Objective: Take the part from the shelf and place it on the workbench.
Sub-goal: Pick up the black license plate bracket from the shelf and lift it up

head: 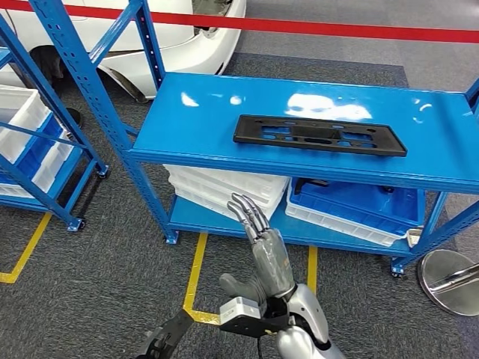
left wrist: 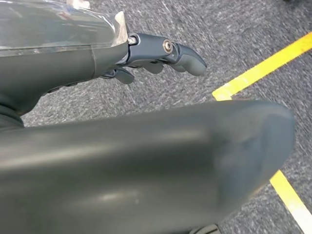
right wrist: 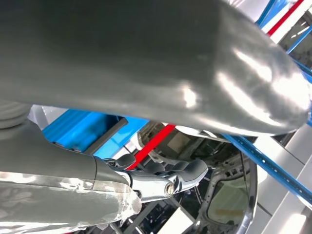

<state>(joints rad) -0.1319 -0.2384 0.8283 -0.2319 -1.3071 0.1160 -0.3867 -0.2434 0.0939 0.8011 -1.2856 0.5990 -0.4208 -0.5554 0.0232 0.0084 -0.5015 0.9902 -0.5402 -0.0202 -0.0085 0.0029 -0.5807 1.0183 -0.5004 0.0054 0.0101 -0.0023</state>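
Since the right robot hand [head: 266,243] is raised in front of the shelf [head: 186,134] with its fingers held close together and nothing in it, I'd say we're at the reach-in step. The part [head: 319,135], a flat black plate with cutouts, lies on the blue top level, well apart from the hand. Its long axis runs side to side along the shelf, tilting slightly toward the robot at its right end. To do this well, I'd come at the near long edge around the middle so it doesn't tip, and get fingers under it since it's thin. The left robot hand [left wrist: 162,56] hangs low over the carpet, fingers loosely extended, holding nothing.
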